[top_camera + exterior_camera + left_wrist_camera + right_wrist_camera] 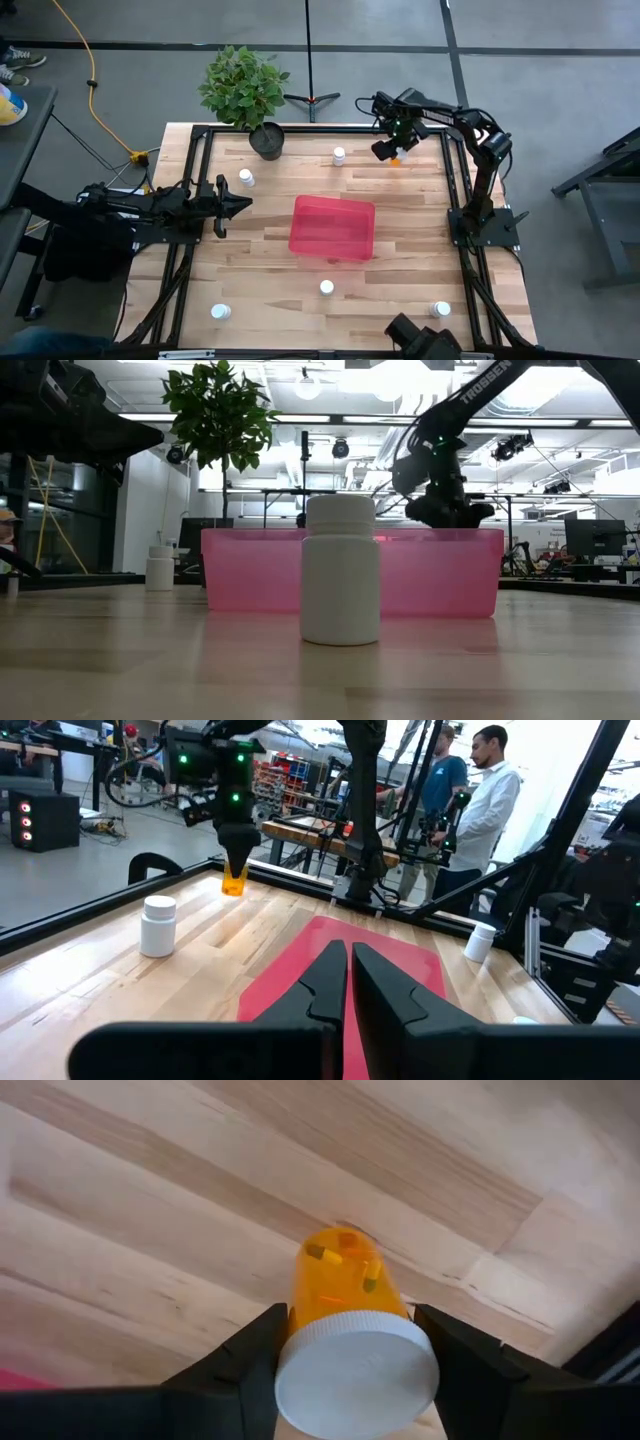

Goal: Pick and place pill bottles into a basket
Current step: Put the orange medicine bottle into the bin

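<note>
My right gripper (392,148) is at the table's far right, pointing down, shut on an orange pill bottle (340,1280) with a white cap. The left wrist view shows that bottle (234,880) under the gripper, beyond the basket. The red-pink basket (332,228) rests on its base mid-table. White pill bottles stand upright on the wood: two on the far side (339,155) (246,177) and three on the near side (326,287) (220,312) (441,309). My left gripper (240,205) waits shut and level at the left, left of the basket. My right gripper pinches the orange bottle at its white cap (357,1375), one finger (250,1365) on each side of it. The fingers come from above, pointing down. The bottle hangs upright below them, its orange body toward the table and seemingly just clear of the wood.
A potted plant (267,140) stands at the far left edge. A black frame (455,180) runs round the tabletop. Two people (470,780) stand beyond the table's right side. Bare wood lies between the orange bottle and the basket.
</note>
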Robot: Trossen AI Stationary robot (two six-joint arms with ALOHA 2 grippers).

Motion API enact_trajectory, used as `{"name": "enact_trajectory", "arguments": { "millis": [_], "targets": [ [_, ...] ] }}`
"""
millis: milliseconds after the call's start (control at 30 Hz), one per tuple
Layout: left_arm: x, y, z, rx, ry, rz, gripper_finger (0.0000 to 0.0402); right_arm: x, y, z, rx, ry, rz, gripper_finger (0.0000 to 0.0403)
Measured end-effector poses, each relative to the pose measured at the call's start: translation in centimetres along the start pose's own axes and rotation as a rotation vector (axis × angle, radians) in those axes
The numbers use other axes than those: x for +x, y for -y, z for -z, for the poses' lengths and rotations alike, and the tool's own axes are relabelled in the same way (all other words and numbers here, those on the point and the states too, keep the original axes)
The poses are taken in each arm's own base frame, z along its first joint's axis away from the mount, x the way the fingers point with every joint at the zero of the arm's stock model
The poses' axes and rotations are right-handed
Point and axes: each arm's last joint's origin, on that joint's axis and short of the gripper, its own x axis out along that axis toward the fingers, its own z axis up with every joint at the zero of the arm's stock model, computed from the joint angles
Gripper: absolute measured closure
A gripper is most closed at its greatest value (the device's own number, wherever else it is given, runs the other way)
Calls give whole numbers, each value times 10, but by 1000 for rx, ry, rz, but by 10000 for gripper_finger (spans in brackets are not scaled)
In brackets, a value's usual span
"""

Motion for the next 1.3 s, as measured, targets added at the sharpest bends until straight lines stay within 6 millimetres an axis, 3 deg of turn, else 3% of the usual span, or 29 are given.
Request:
{"name": "enact_trajectory", "arguments": {
  "millis": [567, 1000, 1300],
  "targets": [
    [0, 0, 0, 0, 0, 0, 344, -49, -2, -3, -33, 50, -10, 206],
    [0, 0, 0, 8, 0, 0, 344, -65, -27, 6, -124, 59, -13, 213],
    [0, 0, 0, 8, 0, 0, 344, -66, -47, 17, -196, 28, -6, 213]
  ]
}}
